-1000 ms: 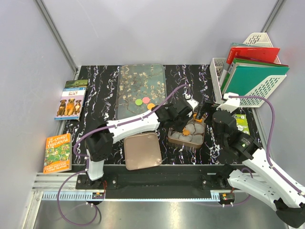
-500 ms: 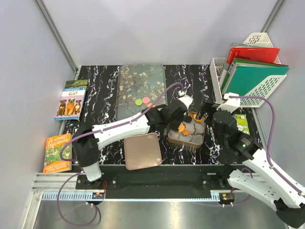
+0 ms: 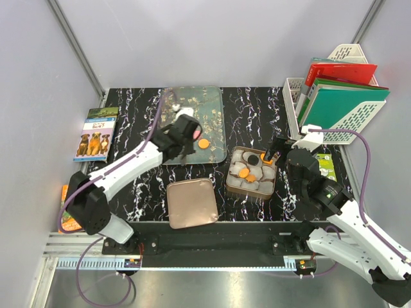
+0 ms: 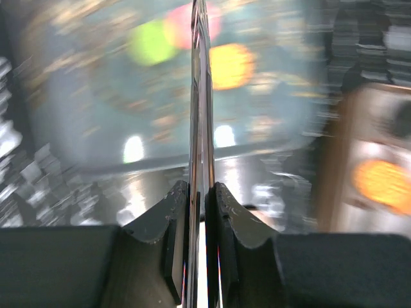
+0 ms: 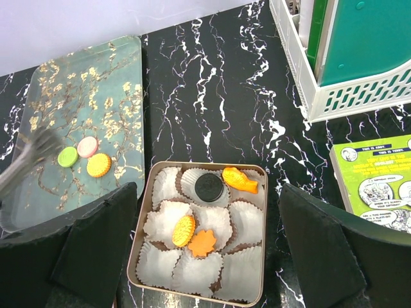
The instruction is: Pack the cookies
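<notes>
Cookies, seven visible. Three loose: green, pink and orange, touching in a cluster on the tray, just ahead of the left gripper. Four packed: dark brown round, orange fish-shaped, orange round and orange leaf-shaped, each in a paper wrapper inside the tin, directly beneath the right gripper. Left gripper: fingers pressed nearly together, pinching a thin shiny tool, seemingly tweezers, whose blades run forward toward the loose three; the wrist view is smeared, so the tip's exact spot cannot be told. Right gripper: jaws spread wide, holding nothing, hovering over the tin. Lid: flat, on the near side of the left gripper, apart from the tin. Step in hand, as judged: swinging the tweezers left, away from the tin, with packing roughly half done and several wrappers vacant. Next move calls for: carrying the tweezers on to the left, without nudging the loose three. Each loose cookie still needs a firm pinch, a lift, and a carry to a vacant wrapper under the right gripper.
</notes>
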Robot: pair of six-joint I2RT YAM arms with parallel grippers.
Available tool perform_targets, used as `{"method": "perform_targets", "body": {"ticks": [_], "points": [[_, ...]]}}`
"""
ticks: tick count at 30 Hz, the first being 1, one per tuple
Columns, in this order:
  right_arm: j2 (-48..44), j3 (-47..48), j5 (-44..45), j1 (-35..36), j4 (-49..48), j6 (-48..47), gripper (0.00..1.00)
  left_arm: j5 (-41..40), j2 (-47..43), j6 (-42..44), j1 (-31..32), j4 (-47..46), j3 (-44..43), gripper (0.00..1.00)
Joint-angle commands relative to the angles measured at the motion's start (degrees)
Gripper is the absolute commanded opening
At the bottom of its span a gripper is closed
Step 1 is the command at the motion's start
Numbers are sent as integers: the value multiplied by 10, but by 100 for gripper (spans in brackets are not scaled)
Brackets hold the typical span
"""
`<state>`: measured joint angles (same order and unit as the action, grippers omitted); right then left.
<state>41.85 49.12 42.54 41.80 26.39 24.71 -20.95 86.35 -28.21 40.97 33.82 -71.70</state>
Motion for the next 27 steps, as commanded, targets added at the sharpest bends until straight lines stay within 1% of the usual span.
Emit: {"method": "perform_targets", "body": {"ticks": [1, 2, 3, 5, 6, 9, 11, 12, 13, 14, 17, 19, 20, 21, 22, 23, 25, 27], "points": [[-3, 2, -1, -1, -11, 6, 100, -35, -49, -52, -94, 54, 30, 12], [-3, 2, -3, -1, -13, 6, 100, -48, -52, -58, -111, 64, 36, 10], [-2, 1, -5, -1, -13, 6, 100, -53, -67, -65, -142, 68, 52, 10], [-2, 1, -10, -1, -13, 7, 100, -76, -85, -71, -168, 64, 75, 9], [-2, 0, -10, -1, -15, 7, 100, -82, -100, -72, -191, 61, 81, 9], [-3, -3, -13, -1, -17, 8, 100, -94, -119, -54, -215, 29, 103, 9], [-1, -3, -17, -1, -18, 10, 100, -81, -120, -31, -234, 8, 117, 11], [-1, -2, -18, -1, -18, 9, 100, -68, -110, -26, -242, -2, 118, 12], [-2, -2, -18, -1, -18, 8, 100, -28, -100, -19, -250, -1, 113, 12], [-2, -1, -18, -1, -18, 9, 100, -10, -88, -11, -264, 4, 102, 12], [-4, -3, -18, -1, -18, 8, 100, 9, -23, -4, -286, 29, 79, 12], [-6, -4, -17, -1, -19, 9, 100, 16, -1, -8, -297, 35, 75, 12], [-8, -6, -18, -1, -18, 10, 100, 27, 21, -10, -314, 37, 73, 12], [-8, -6, -19, -1, -18, 10, 100, 46, 34, -11, -323, 39, 71, 12], [-8, -6, -19, -1, -17, 10, 100, 88, 48, -12, -331, 41, 68, 12], [-9, -6, -19, -1, -18, 10, 100, 105, 72, -12, -341, 41, 65, 12], [-8, -5, -19, -1, -18, 8, 100, 140, 93, -9, -346, 41, 62, 20], [-9, -5, -17, -1, -18, 7, 100, 151, 100, -11, -345, 34, 69, 30]]}}
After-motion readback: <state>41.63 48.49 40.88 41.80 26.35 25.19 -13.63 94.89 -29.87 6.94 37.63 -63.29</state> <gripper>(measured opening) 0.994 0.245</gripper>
